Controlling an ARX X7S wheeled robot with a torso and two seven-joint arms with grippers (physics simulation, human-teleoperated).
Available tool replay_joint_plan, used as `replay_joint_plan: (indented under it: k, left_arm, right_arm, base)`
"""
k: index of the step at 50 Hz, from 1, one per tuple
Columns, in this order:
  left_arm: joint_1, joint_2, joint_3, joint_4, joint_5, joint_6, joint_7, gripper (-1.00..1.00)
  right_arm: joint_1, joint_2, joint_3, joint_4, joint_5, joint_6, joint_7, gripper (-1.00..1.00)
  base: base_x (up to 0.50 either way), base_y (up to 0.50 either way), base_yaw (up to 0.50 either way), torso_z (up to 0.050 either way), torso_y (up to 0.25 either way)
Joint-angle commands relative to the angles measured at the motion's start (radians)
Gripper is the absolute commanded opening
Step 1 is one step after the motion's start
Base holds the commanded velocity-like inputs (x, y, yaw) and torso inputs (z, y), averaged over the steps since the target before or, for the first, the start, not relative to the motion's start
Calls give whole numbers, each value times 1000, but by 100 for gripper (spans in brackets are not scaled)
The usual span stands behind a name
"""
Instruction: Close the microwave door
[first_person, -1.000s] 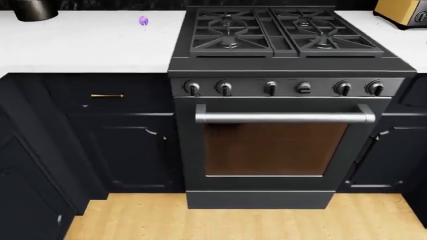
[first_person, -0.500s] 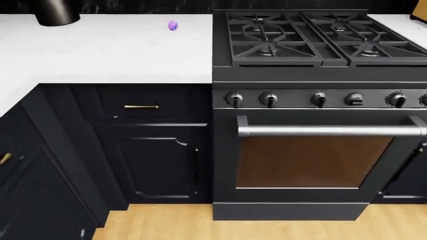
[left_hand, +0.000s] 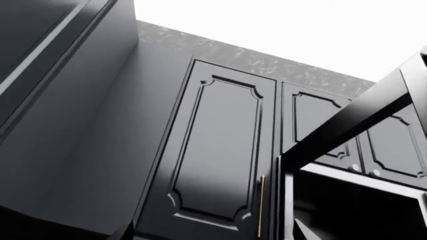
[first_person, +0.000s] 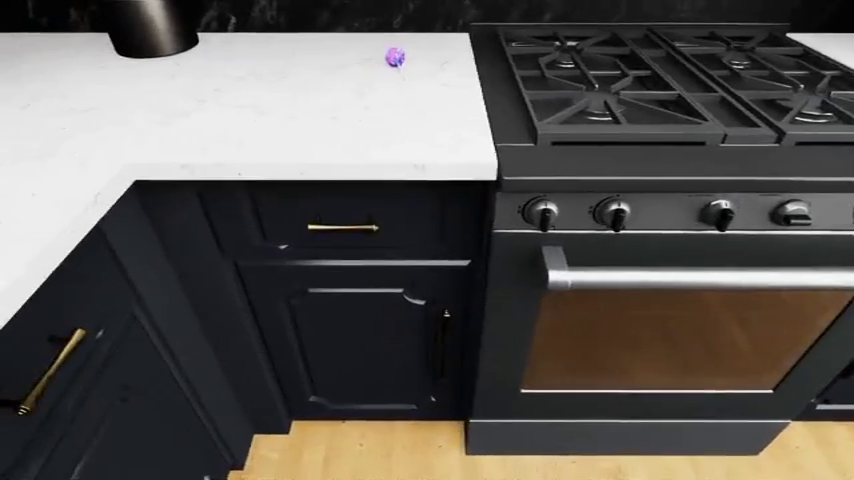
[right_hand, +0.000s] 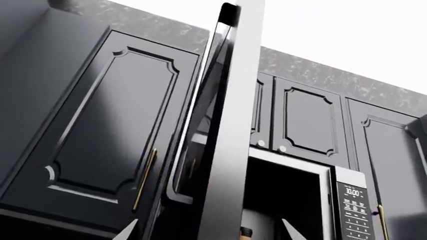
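Overhead, the microwave door (right_hand: 223, 125) stands wide open, so the closing is not yet done.

Seen from the right wrist camera, the door hangs edge-on below the upper cabinets (right_hand: 100, 130), swung well away from the microwave (right_hand: 300, 197), whose dark cavity and control panel (right_hand: 353, 205) sit at about 4 o'clock of the door. From the left wrist camera the same door's frame (left_hand: 347, 120) crosses at 3 o'clock, in front of the small upper cabinet doors with round knobs. Only faint fingertip slivers show at the edge of each wrist picture, so whether either pincer is released or clenched cannot be told; neither appears to touch the door. From the head camera only the white counter (first_person: 240, 110) and the stove (first_person: 667, 200) show, no arms. Judged from this, reaching the door and pushing it shut both remain.
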Motion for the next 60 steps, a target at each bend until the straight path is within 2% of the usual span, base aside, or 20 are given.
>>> replay_joint_plan:
  k: [1,6,20,33,60]
  left_arm:
    - [-1,-6,7,1,1,10,2,100]
    - [1,-8,9,3,1,15,3,100]
    - [3,-15,15,5,4,25,6,100]
    - [4,-22,21,6,5,36,7,100]
    - [9,-34,33,13,7,56,10,100]
  right_arm:
    - [-2,10,-20,9,-6,-4,13,100]
    - [1,13,-26,7,-5,-5,11,100]
    - [0,16,-26,0,-8,-21,0,100]
    - [7,21,-51,-4,-10,-18,6,100]
    - [16,34,-63,-11,-12,-31,-11,100]
  base:
    - [0,0,0,0,0]
    - [0,4,0,0,0]
    - [-1,500,0,0,0]
    - [0,11,0,0,0]
    - [373,410,0,0,1]
